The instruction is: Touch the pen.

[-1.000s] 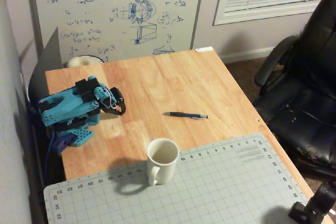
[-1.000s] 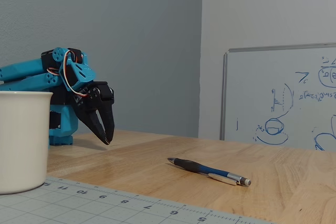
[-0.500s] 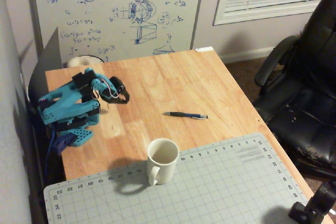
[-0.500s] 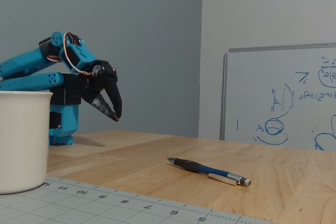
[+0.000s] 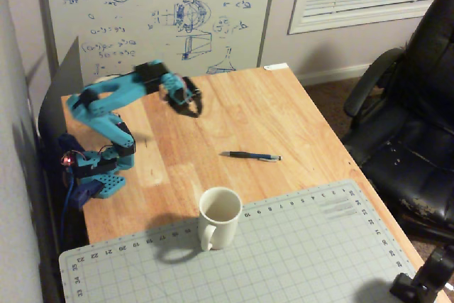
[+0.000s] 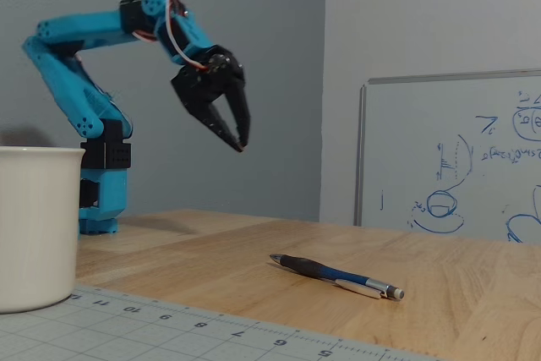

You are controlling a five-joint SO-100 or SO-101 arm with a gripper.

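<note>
The pen (image 5: 250, 155) is thin and dark with a blue barrel and a silvery tip. It lies flat on the wooden table (image 5: 284, 111), near the middle; it also shows in the low fixed view (image 6: 336, 276). My gripper (image 5: 193, 110) hangs in the air well above the table, behind and to the left of the pen, apart from it. In the low fixed view my gripper (image 6: 241, 146) points down with its black fingertips (image 6: 232, 133) meeting and nothing between them. The blue arm is folded over its base at the table's left edge.
A white mug (image 5: 220, 216) stands on the far edge of a grey cutting mat (image 5: 298, 253), in front of the pen; it fills the left of the low fixed view (image 6: 34, 226). A whiteboard (image 5: 156, 12) leans behind the table. A black office chair (image 5: 415, 118) stands at the right.
</note>
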